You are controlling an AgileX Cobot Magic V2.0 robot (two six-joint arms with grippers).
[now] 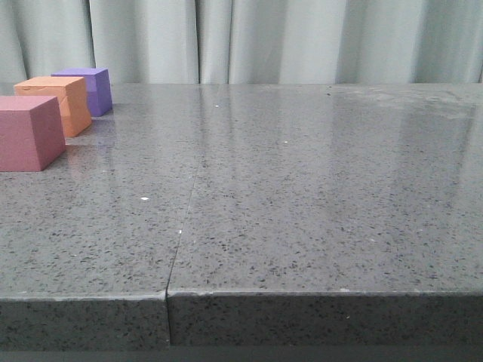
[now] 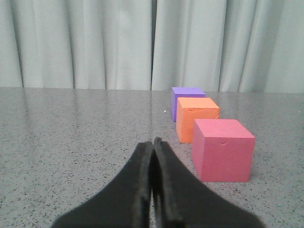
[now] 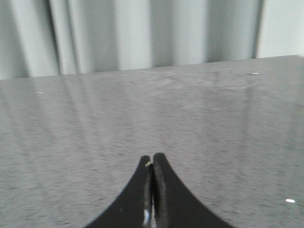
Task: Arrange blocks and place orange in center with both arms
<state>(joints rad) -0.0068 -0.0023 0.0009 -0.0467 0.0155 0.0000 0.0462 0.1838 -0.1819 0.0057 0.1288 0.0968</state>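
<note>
Three matte foam cubes sit in a close row near the table's (image 1: 302,196) far left corner: pink cube (image 1: 29,133) nearest, orange cube (image 1: 59,102) in the middle, purple cube (image 1: 87,89) farthest. Both the left pincer (image 2: 152,156) and right pincer (image 3: 151,166) are pressed together, holding nothing, over speckled grey stone.

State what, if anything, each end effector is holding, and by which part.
Nothing. The left end effector and right end effector are both shut on nothing.
</note>
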